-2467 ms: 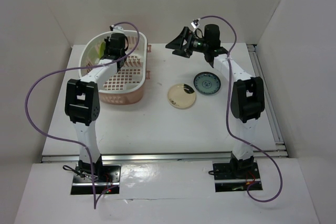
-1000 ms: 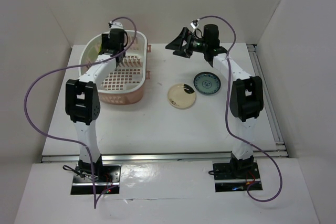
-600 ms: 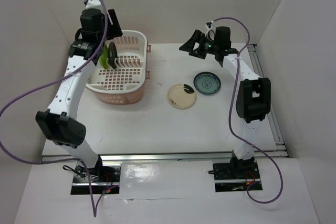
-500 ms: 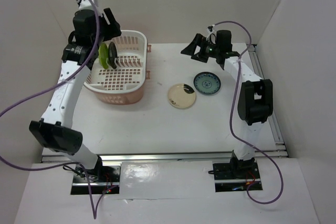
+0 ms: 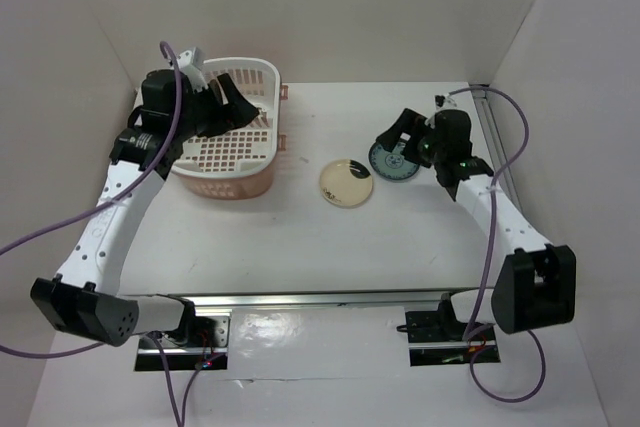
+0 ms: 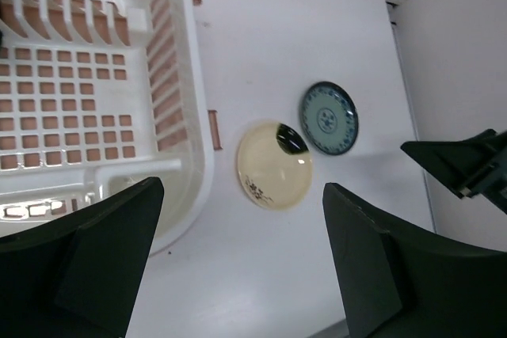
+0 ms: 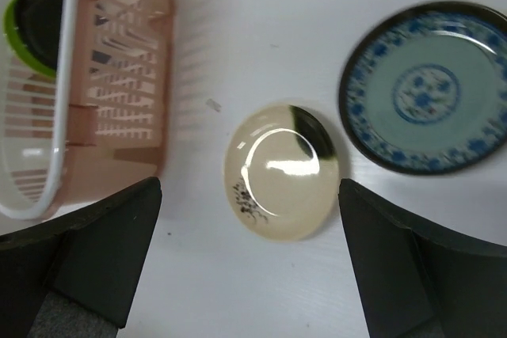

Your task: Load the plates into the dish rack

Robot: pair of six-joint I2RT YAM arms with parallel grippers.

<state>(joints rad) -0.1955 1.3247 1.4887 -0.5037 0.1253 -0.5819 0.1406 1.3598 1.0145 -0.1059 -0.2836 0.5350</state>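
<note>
Inside the dish rack (image 5: 240, 182) sit the lime green plate (image 7: 11, 37) and the black plate (image 7: 43, 5), already loaded. Above the dish rack hangs the left claw (image 5: 225, 110), jaws wide apart and empty. Right of the dish rack, on the surface (image 5: 300, 237), the cream plate (image 5: 346, 182) lies flat. The teal-blue patterned plate (image 7: 420, 89) lies just beyond it, farther from the rack. The right claw (image 7: 249, 187) hovers over both, fully spread, holding nothing. Step in hand, as judged: fetching the third plate. The next move calls for lowering the right claw onto one plate's rim and closing.
</note>
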